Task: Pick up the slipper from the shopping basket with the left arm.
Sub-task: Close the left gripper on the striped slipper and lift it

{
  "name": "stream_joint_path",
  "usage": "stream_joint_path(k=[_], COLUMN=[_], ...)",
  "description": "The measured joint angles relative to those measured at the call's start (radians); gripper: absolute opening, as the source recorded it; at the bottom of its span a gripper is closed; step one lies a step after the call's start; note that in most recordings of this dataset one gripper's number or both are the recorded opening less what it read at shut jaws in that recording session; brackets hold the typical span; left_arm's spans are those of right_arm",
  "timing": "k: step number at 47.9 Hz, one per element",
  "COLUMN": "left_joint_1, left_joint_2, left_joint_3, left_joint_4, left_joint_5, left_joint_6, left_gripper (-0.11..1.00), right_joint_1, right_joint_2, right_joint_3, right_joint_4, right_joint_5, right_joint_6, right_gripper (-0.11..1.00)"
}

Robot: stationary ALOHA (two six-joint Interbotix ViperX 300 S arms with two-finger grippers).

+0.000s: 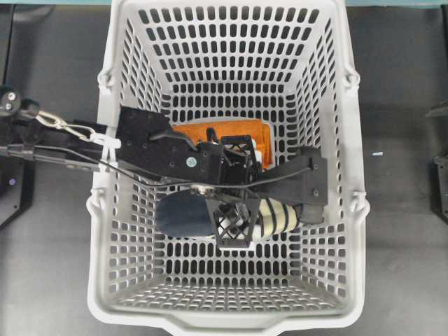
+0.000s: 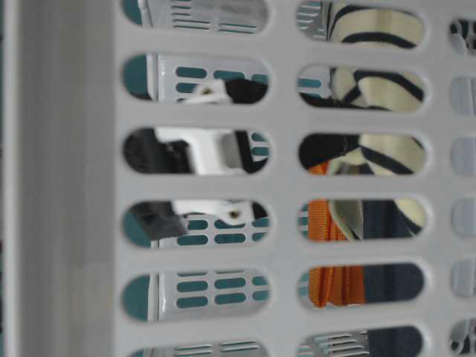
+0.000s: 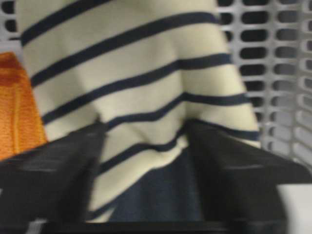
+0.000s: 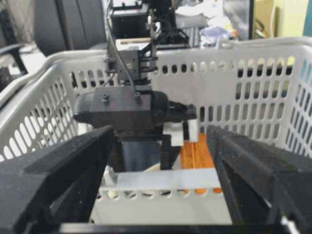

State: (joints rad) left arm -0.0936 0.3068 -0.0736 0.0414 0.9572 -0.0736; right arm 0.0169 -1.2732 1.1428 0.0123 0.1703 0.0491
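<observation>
Slipper [image 1: 273,217]: on floor of shopping basket [image 1: 231,318], beside orange cloth [image 1: 224,131].
Left gripper [image 3: 144,146]: part open, fingers [image 3: 53,170] astride striped upper, grip not certain.
Right gripper [image 4: 161,161]: wide, empty, outside basket.

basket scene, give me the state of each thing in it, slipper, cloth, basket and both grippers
slipper: lying sole down on the basket floor, between the left gripper's fingers, not lifted
orange cloth: folded, on the floor beside the slipper
shopping basket: upright, open top
left gripper: down inside the basket, fingers straddling the slipper's striped upper, grip not confirmed
right gripper: open, outside the basket, holding nothing
</observation>
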Motion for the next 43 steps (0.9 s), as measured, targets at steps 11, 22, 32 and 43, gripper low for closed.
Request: stream_joint_path(k=[11, 22, 32, 43], left_joint_1=[-0.002, -0.017, -0.026, -0.025], left_joint_2=[-0.006, -0.025, -0.069, -0.078], left_joint_3=[0.018, -0.005, -0.133, -0.37], left_joint_4=[0.0, 0.002, 0.0, 0.0], left_joint_5=[-0.032, -0.014, 0.101, 0.331], left_joint_6=[0.035, 0.048, 0.06, 0.206], left_gripper=[0.05, 0.05, 0.05, 0.05], right_joint_1=[0.0, 0.0, 0.0, 0.0], right_joint_2=[0.0, 0.0, 0.0, 0.0], right_joint_3=[0.005, 0.005, 0.009, 0.014], right_joint_4=[0.0, 0.0, 0.0, 0.0], right_joint_5=[-0.002, -0.002, -0.002, -0.002], right_joint_6=[-0.002, 0.0, 0.0, 0.0], right_gripper=[0.73, 0.73, 0.73, 0.73])
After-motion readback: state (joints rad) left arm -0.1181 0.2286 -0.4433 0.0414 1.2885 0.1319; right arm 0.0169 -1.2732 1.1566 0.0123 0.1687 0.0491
